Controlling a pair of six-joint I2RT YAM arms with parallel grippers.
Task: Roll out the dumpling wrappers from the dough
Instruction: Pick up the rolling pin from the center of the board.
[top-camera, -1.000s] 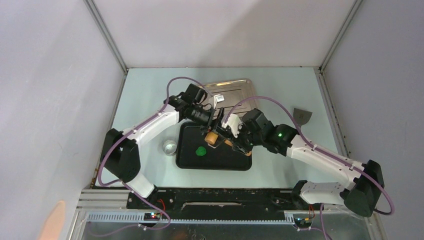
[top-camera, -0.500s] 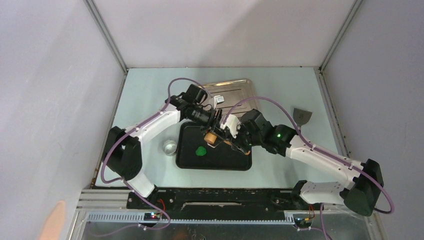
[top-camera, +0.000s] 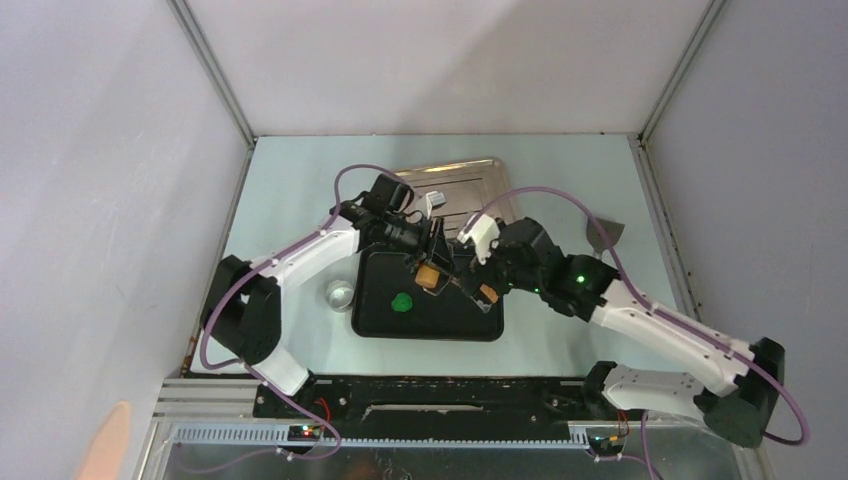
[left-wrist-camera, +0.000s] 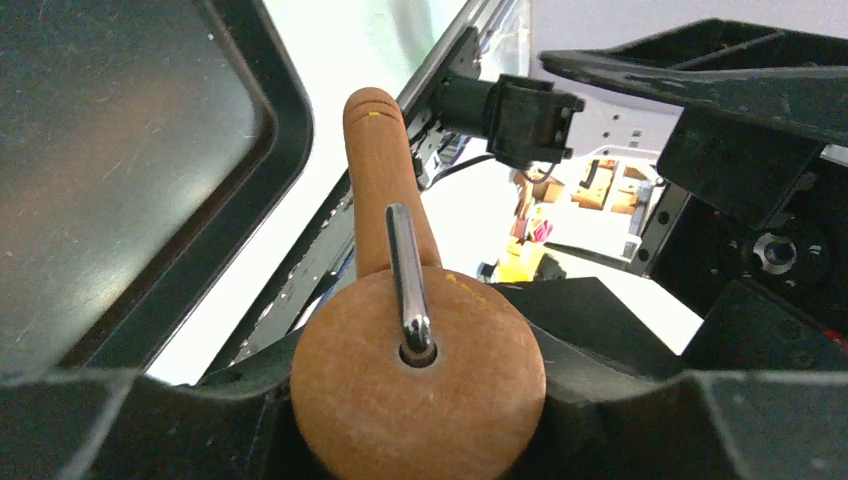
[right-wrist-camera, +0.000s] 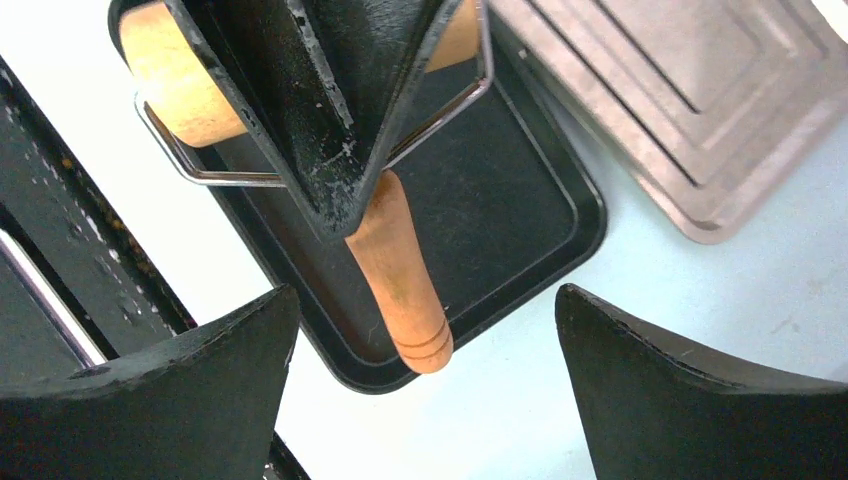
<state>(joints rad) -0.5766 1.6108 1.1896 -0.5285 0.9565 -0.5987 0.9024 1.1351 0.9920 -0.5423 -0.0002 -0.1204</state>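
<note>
Left claw (top-camera: 432, 262) clamps tan wooden roller (top-camera: 429, 277) by its head. Right claw (right-wrist-camera: 425, 300) gapes, grasping nothing. Bright green dough lump (top-camera: 401, 301) sits on black rectangular tray (top-camera: 445, 322), toward the near-left corner from roller head. Handle points right.

Three cameras, all catching one roller (top-camera: 432, 276).
The top camera sits high behind the arm bases and looks down on the whole table. The left wrist camera peers along the left gripper (left-wrist-camera: 418, 380), very close to the roller head between its fingers. The right wrist camera looks down past the right gripper (right-wrist-camera: 425, 295) onto the same roller and the black tray (right-wrist-camera: 500, 185) below.
</note>
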